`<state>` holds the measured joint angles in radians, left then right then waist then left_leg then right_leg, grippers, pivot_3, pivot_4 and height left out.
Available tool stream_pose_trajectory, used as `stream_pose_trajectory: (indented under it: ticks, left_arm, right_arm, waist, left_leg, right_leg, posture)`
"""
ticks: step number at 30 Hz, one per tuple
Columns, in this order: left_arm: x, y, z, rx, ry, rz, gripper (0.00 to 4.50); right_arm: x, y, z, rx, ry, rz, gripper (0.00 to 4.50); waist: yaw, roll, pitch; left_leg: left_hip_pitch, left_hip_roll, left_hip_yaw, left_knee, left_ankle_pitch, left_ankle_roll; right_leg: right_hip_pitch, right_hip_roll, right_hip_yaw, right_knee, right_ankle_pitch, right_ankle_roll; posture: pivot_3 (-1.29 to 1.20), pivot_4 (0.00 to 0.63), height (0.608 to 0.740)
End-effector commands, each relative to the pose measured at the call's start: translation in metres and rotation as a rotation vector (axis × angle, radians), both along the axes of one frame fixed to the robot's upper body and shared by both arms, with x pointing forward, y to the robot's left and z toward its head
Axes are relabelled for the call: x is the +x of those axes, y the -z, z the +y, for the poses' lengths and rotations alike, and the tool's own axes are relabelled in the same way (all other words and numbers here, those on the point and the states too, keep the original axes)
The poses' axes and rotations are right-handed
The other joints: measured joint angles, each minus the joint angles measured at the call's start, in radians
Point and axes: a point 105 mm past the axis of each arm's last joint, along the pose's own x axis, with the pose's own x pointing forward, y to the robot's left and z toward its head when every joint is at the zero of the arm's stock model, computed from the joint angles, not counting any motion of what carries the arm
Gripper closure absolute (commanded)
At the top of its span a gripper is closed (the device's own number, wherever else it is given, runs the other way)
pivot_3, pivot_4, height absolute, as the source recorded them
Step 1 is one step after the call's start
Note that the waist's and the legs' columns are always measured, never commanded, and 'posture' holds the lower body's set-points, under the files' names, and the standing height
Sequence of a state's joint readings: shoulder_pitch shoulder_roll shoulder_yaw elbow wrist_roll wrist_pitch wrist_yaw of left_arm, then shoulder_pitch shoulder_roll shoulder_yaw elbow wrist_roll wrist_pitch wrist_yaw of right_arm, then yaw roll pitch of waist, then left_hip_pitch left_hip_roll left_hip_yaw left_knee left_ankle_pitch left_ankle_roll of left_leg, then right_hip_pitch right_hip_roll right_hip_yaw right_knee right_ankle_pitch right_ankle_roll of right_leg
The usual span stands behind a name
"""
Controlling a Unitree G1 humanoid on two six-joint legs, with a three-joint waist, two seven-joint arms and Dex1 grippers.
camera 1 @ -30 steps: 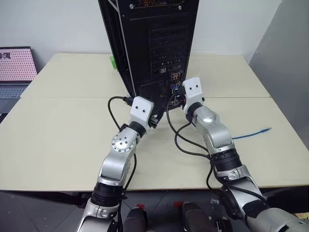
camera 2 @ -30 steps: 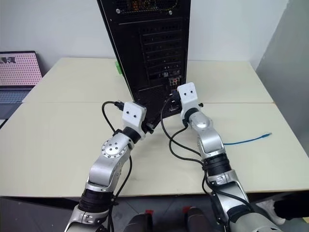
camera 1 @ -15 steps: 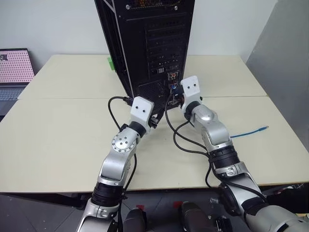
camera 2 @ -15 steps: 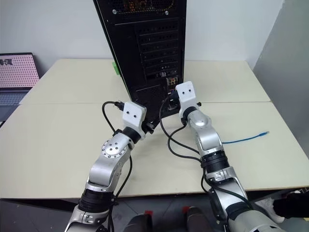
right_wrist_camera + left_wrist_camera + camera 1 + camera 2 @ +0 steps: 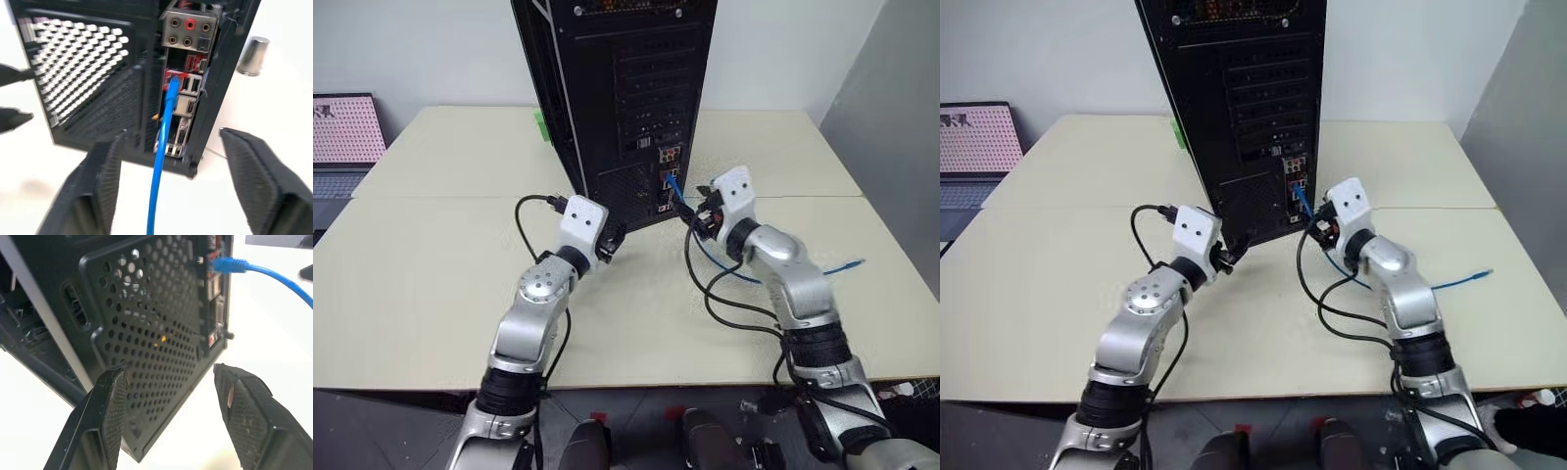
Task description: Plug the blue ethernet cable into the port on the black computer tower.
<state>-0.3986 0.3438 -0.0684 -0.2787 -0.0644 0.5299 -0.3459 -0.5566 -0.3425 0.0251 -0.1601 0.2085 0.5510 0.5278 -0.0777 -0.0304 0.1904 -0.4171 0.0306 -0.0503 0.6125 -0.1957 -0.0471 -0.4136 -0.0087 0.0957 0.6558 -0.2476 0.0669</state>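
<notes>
— Since a second ago, what has changed?
— Both arms have drawn apart from the black computer tower (image 5: 626, 98). The right end effector (image 5: 171, 186) was at the connector panel then; now it sits back from it with its fingers spread, holding nothing.
— Going left to right, what lies on the desk (image 5: 411, 284)?
— A laptop (image 5: 342, 137) beyond the far left corner. Then the left end effector (image 5: 168, 416), fingers spread, just beside the tower's perforated lower grille, gripping nothing. The tower stands at the middle of the far edge.
— And the blue ethernet cable (image 5: 164, 147)?
— One plug sits in the port (image 5: 173, 81) on the rear panel. The cord droops past the right end effector and runs toward the desk's right edge, where its free end (image 5: 852, 263) lies.
</notes>
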Motion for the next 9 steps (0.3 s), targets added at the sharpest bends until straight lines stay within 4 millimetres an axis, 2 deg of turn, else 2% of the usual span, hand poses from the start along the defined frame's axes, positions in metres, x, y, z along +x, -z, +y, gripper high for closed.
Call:
stream_pose_trajectory:
  ticks: [1,4,9]
  left_arm:
    - [-0.012,-0.020,0.010,0.026,0.023,-0.047,1.57]
    - [-0.017,-0.022,0.020,0.036,0.016,-0.039,1.57]
    - [-0.022,-0.024,0.032,0.017,-0.010,-0.025,1.57]
  right_arm:
    - [-0.026,-0.028,-0.018,0.038,-0.100,-0.062,0.43]
    - [-0.040,-0.032,-0.033,0.051,-0.137,-0.060,0.43]
    - [-0.045,-0.034,-0.042,0.062,-0.161,-0.046,0.43]
  waist:
    - [0.000,0.000,0.000]
    - [0.000,0.000,0.000]
    - [-0.001,0.000,0.000]
  left_leg:
    - [0.000,0.000,0.000,0.000,0.000,0.000]
    - [0.000,0.000,0.000,0.000,0.000,0.000]
    - [0.001,0.000,0.000,0.000,0.000,0.000]
  right_leg:
    - [0.000,0.000,0.000,0.000,0.000,0.000]
    - [0.000,0.000,0.000,0.000,0.000,0.000]
    - [0.000,0.000,0.000,0.000,0.000,0.000]
  posture:
    - [0.00,0.150,0.740]
    - [0.00,0.150,0.740]
    - [0.00,0.150,0.740]
